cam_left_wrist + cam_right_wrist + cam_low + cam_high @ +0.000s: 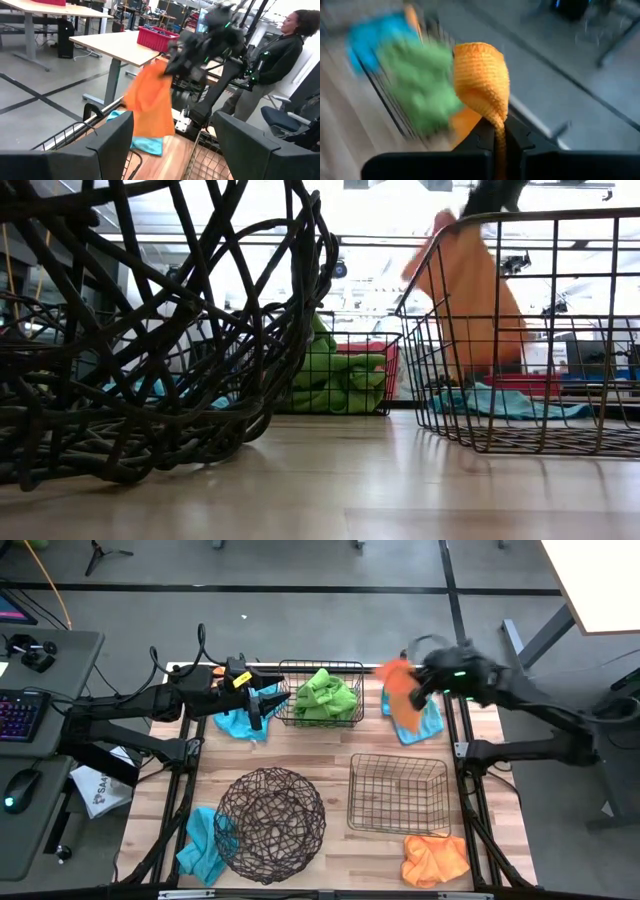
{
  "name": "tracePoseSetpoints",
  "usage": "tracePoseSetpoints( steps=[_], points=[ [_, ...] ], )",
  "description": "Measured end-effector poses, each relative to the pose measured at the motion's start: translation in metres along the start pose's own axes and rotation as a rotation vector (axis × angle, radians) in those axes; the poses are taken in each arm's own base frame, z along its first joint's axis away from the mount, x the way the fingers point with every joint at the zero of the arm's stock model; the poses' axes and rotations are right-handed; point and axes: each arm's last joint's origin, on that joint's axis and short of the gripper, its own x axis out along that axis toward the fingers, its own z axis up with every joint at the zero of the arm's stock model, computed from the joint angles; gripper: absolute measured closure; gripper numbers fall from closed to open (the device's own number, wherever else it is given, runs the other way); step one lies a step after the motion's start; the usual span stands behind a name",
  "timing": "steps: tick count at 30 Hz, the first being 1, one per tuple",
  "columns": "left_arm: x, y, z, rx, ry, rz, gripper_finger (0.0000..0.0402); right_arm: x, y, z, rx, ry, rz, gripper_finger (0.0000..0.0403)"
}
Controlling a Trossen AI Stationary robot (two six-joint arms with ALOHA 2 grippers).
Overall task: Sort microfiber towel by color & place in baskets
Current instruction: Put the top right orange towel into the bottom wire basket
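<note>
— Orange towel [400,690] aloft at the far right of the table: the right gripper [418,683] has its fingers pinched together on a fold of the cloth, which hangs limp above a blue towel [425,725] lying on the wood. What about the other arm?

— The left gripper [268,700] sits over a second blue towel [238,722], just beside the far rectangular basket [320,718] holding the green towels [327,695]. Its own wrist camera shows the fingers [107,147] standing well apart, nothing between them.

— And the rest of the sorting?

— Likely about half left. The near rectangular basket [398,795] and the round woven basket [270,815] look empty; another orange towel [435,858] and a third blue towel [200,843] wait at the near edge.

— How should this cloth behave?

— Soft and light, by the look of the drape. It should not slip from a pinch, but the loose tail may snag on a wire rim. Grabbing a raised fold near the middle seems the safest hold, and it will probably need lowering well inside the mesh before release.
</note>
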Motion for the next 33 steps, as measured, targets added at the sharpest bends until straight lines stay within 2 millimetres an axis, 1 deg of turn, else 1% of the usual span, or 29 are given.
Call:
tracePoseSetpoints(
  steps=[2,4,6,8,10,12,14,18,20,22,24,26,29,33],
  points=[
    [-0.001,0.0,0.001,0.011,-0.009,-0.003,0.014,-0.017,-0.004,0.01,0.083,-0.116,0.04,0.04],
    [-0.005,-0.001,0.006,0.02,-0.042,-0.021,0.014,-0.027,-0.005,0.015,0.156,-0.191,0.108,0.04],
    [-0.013,-0.001,0.014,0.024,-0.098,-0.042,0.014,-0.03,-0.001,0.018,0.202,-0.235,0.197,0.0401],
    [-0.022,-0.001,0.022,0.029,-0.158,-0.057,0.014,-0.026,0.009,0.017,0.212,-0.233,0.304,0.0401],
    [-0.031,0.0,0.028,0.033,-0.2,-0.066,0.014,-0.019,0.024,0.017,0.206,-0.223,0.442,0.0402],
    [-0.039,0.001,0.033,0.027,-0.23,-0.069,0.014,-0.014,0.044,0.015,0.191,-0.187,0.603,0.0402],
    [-0.045,0.003,0.035,0.023,-0.245,-0.072,0.014,-0.015,0.067,0.014,0.179,-0.17,0.762,0.0402],
    [-0.05,0.003,0.037,0.019,-0.259,-0.076,0.014,-0.031,0.108,0.012,0.196,-0.165,0.969,0.0402],
    [-0.05,0.004,0.037,0.019,-0.258,-0.075,0.014,-0.044,0.121,0.008,0.173,-0.145,1.052,0.0402],
    [-0.049,0.003,0.037,0.02,-0.254,-0.074,0.014,-0.06,0.128,0.003,0.139,-0.113,1.11,0.0402],
    [-0.047,0.003,0.036,0.022,-0.25,-0.072,0.014,-0.073,0.128,-0.005,0.126,-0.057,1.096,0.0402],
    [-0.045,0.003,0.035,0.024,-0.244,-0.071,0.014,-0.083,0.125,-0.015,0.115,-0.003,1.028,0.0403],
    [-0.043,0.002,0.034,0.023,-0.238,-0.069,0.014,-0.091,0.113,-0.03,0.122,0.067,0.874,0.0403],
    [-0.041,0.002,0.033,0.025,-0.231,-0.065,0.014,-0.095,0.096,-0.041,0.16,0.074,0.67,0.0403]
  ],
)
